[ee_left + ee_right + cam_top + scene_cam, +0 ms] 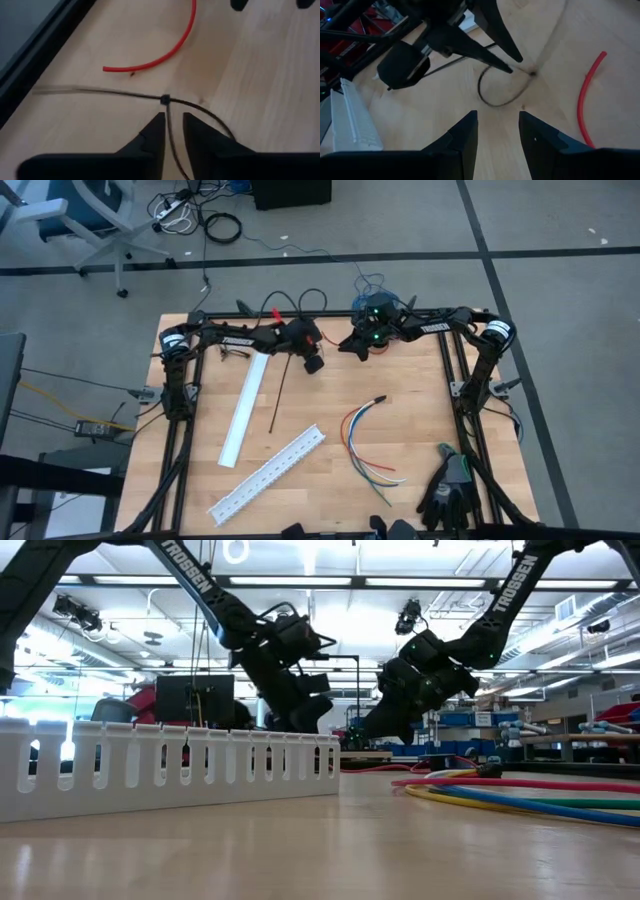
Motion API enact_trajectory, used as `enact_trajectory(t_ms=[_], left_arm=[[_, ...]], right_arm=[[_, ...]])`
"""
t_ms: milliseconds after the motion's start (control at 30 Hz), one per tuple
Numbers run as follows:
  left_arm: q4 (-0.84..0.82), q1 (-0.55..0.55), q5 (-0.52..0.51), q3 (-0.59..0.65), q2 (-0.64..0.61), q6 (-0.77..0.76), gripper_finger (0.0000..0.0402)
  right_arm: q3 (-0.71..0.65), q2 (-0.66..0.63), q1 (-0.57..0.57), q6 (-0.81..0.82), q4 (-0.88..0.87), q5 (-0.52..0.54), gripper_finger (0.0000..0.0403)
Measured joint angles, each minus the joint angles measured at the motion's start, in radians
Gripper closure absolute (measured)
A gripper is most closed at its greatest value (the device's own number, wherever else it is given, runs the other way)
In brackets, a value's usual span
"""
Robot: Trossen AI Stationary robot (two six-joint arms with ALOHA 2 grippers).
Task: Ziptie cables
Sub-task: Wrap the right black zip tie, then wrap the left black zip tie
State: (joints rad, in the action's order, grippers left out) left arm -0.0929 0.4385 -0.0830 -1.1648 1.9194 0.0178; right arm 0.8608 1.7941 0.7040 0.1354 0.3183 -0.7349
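The cables (365, 445), a bunch of red, orange, blue, green and white wires, lie curved on the table's right half, also seen in the low view (520, 795). No gripper touches them. At the far middle of the table a black zip tie (165, 100) lies closed in a loop (495, 97). My left gripper (173, 125) hovers over it, slanting down. Its fingers are slightly apart, with one side of the tie's loop running between them. My right gripper (497, 122) stands open just to the right of the left one (350, 345), facing it, with nothing between its fingers. My left gripper has one side of the zip tie's loop (169, 131) in the gap between its parted fingers, close beside one finger (156, 131). Whether it touches the loop I cannot tell. The loop and its head lie on the table.
A single red wire (165, 55) lies beside the loop. A straight black strip (279, 395), a white cover strip (245, 410) and a white slotted duct (268, 475) lie on the left half. A black glove (450, 490) rests at the near right corner.
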Motion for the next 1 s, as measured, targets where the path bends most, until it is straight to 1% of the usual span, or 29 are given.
enact_trajectory(t_ms=[100,200,267,367,433,500,600,700,833,1000], left_arm=[[-0.041,0.000,-0.003,-0.011,0.000,0.003,0.0287],[-0.062,0.000,-0.010,-0.011,0.000,-0.001,0.0268],[-0.078,-0.002,-0.009,-0.011,0.000,-0.020,0.0264],[-0.106,-0.016,0.002,-0.010,-0.010,-0.027,0.0265],[-0.099,-0.033,-0.031,-0.005,-0.023,-0.023,0.0268],[-0.074,-0.053,-0.100,0.019,-0.047,-0.010,0.0270],[0.023,-0.084,-0.190,0.092,-0.110,-0.007,0.0270],[0.134,-0.112,-0.196,0.196,-0.202,-0.040,0.0270],[0.233,-0.152,-0.197,0.357,-0.326,-0.080,0.0270],[0.348,-0.221,-0.197,0.528,-0.484,-0.124,0.0270]], right_arm=[[0.000,0.000,0.000,-0.004,0.000,0.000,0.0270],[0.000,0.000,-0.002,-0.006,-0.001,0.000,0.0270],[0.000,0.000,-0.005,-0.007,-0.012,-0.003,0.0270],[0.000,0.000,-0.012,-0.023,-0.030,-0.037,0.0270],[0.000,0.000,-0.016,-0.040,-0.037,-0.063,0.0270],[0.000,0.000,-0.018,-0.048,-0.037,-0.075,0.0270],[-0.002,0.000,-0.018,-0.051,-0.047,-0.080,0.0270],[-0.030,-0.002,-0.017,-0.051,-0.045,-0.110,0.0270],[-0.079,-0.005,-0.020,-0.052,-0.046,-0.156,0.0274],[-0.146,-0.032,-0.045,-0.031,-0.003,-0.156,0.0279]])
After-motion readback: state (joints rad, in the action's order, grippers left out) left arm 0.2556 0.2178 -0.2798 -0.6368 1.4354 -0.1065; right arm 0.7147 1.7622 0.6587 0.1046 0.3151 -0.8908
